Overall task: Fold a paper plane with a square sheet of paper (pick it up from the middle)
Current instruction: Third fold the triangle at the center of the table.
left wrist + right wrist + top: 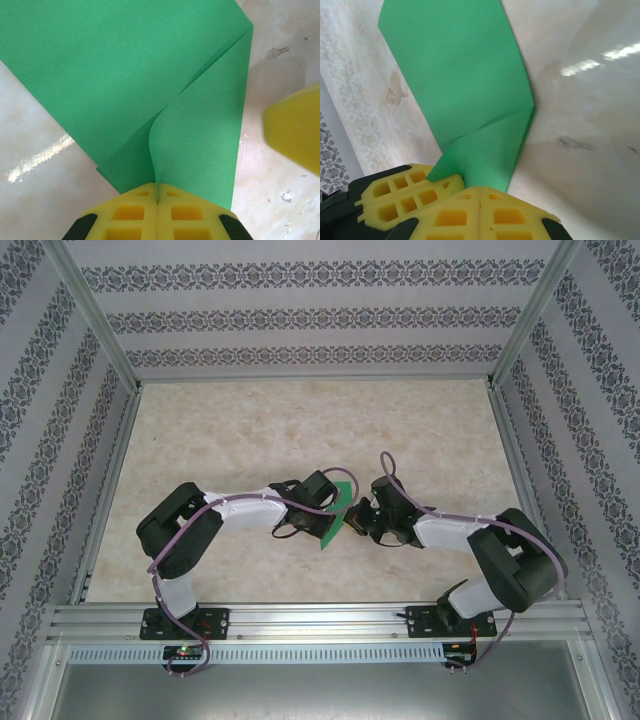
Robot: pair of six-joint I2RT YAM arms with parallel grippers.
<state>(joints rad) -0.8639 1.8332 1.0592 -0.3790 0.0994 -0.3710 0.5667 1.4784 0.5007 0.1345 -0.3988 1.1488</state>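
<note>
The square sheet of paper is bright green and lies on the table between the two arms, with a flap folded over along a diagonal crease. My left gripper is shut on the raised edge of that flap, which runs straight into the seam between its yellow fingers. It meets the paper from the left. My right gripper is shut too, its tips at the paper's near edge with no green showing in its seam. The left gripper sits right beside it, and one right finger shows blurred beside the paper.
The marbled tabletop is boxed in by patterned walls and aluminium posts. A slotted metal rail carries both arm bases along the near edge. Open table lies beyond the grippers toward the back wall.
</note>
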